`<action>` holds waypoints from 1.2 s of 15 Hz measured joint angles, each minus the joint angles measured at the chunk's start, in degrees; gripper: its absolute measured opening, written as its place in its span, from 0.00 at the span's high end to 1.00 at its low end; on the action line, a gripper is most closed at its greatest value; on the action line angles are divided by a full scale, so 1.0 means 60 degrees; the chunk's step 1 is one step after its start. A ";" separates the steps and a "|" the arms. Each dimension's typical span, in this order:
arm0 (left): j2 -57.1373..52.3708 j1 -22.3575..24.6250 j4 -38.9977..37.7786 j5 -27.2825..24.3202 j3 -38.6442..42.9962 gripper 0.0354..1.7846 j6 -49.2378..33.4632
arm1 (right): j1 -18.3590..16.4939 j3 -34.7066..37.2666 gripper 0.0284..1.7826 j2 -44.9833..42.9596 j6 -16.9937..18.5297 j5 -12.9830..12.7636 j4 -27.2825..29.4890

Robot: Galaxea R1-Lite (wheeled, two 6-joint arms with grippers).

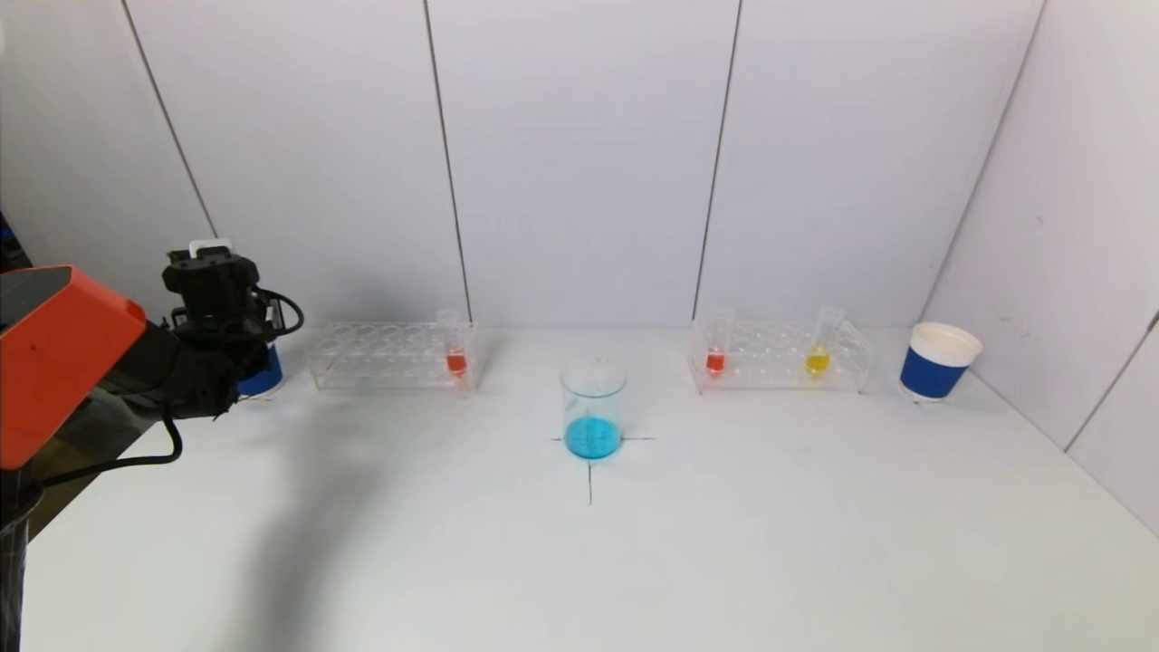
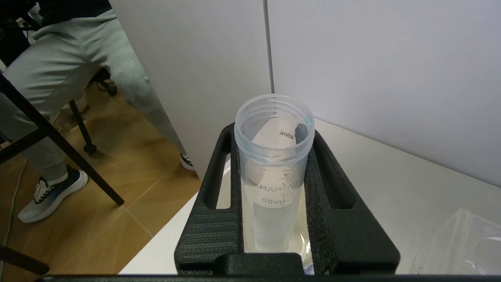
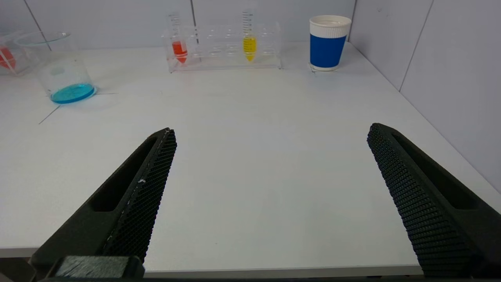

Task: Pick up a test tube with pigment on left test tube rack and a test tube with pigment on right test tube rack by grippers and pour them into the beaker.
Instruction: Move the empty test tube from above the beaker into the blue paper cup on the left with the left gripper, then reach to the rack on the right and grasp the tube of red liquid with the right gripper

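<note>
My left gripper (image 1: 210,263) is at the table's far left and is shut on an empty clear test tube (image 2: 274,188) marked 50mL, held upright over a blue paper cup (image 1: 264,373). The glass beaker (image 1: 593,407) with blue liquid stands at the table's centre. The left rack (image 1: 389,358) holds one tube with red pigment (image 1: 455,349). The right rack (image 1: 779,358) holds a red tube (image 1: 715,349) and a yellow tube (image 1: 819,349). My right gripper (image 3: 272,131) is open and empty above the table's near edge, out of the head view.
A second blue paper cup (image 1: 937,362) stands at the back right, beside the right rack. White walls close the back and right sides. Beyond the table's left edge is the floor, with a seated person's legs (image 2: 58,78).
</note>
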 joint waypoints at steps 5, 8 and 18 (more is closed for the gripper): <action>-0.0002 0.0000 -0.0016 0.0004 0.0000 0.50 -0.0026 | 0.0000 0.0000 0.00 0.0000 -0.0004 0.0000 0.0004; -0.0002 0.0000 -0.0037 0.0004 0.0000 0.22 -0.0063 | 0.0000 0.0000 0.00 0.0000 0.0000 0.0004 0.0004; -0.1536 -0.0069 0.0666 -0.0439 0.0197 0.01 0.0028 | 0.0000 0.0000 0.00 0.0000 -0.0004 0.0000 0.0000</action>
